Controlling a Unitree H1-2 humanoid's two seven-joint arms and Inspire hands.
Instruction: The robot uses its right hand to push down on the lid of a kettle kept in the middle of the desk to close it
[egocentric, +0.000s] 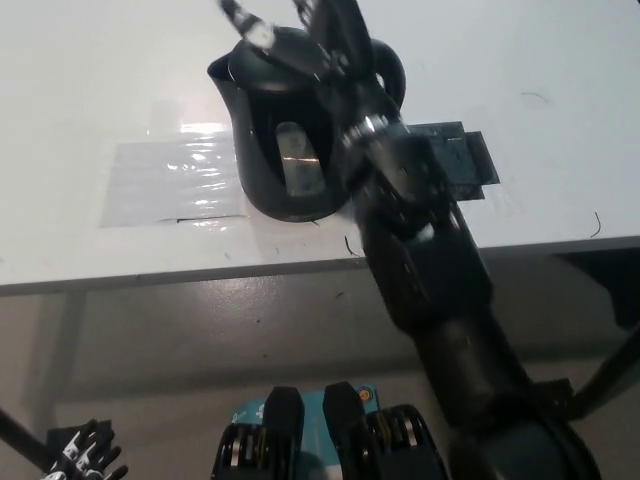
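Observation:
A black kettle (283, 140) stands upright in the middle of the white desk (90, 80), spout to the picture's left, handle (390, 75) behind my arm. Its lid (275, 62) looks flat down on the body. My black right hand (315, 35) lies over the lid's top, fingers spread, holding nothing; it is blurred by motion, and one light-tipped finger reaches past the lid's far-left rim. The black forearm hides the kettle's right side. My black-and-white left hand (85, 455) rests low at the lower left corner, below the desk.
A shiny clear film patch (170, 185) lies on the desk left of the kettle. A dark flat pad (465, 160) lies to its right. The desk's front edge (200, 270) runs across the middle, with grey floor below.

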